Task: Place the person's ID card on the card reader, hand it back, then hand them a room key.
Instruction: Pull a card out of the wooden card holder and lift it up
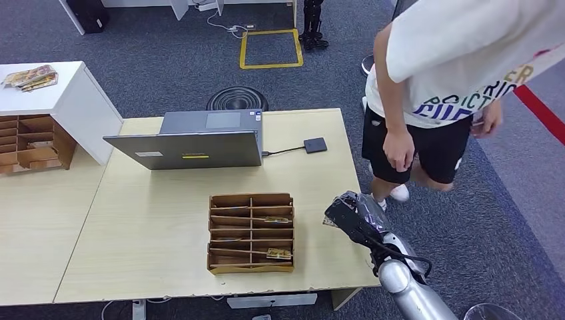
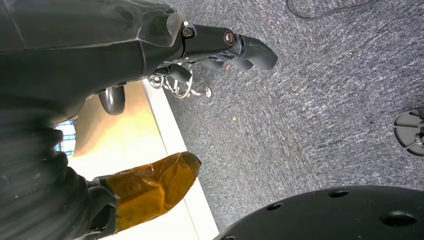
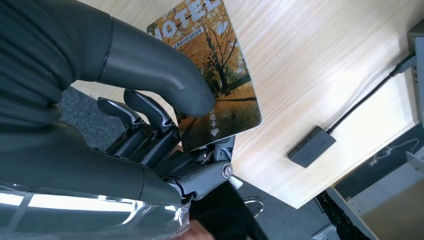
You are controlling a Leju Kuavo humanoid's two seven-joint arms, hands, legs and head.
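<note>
Right hand (image 1: 353,217) at the table's (image 1: 166,220) right edge, beside the cardboard organizer (image 1: 251,233) — thumb and fingers clamped on a room key card (image 3: 212,80) with an autumn-tree print and "HOTEL" lettering. Readable only from the right wrist view; from the head view just a sliver of card under the hand. Card reader (image 1: 315,145) further back near the same edge, cabled to the laptop (image 1: 193,141), well apart from the hand, bare tabletop between them. Person (image 1: 460,73) standing on the carpet just off the table's right side, one hand (image 1: 400,148) hanging near the far corner. Open tabletop left of the organizer. Left hand (image 2: 200,55) off the table over grey carpet, beside a pale table edge — fingers open and extended, nothing in them, orange tape on the thumb (image 2: 150,187).
</note>
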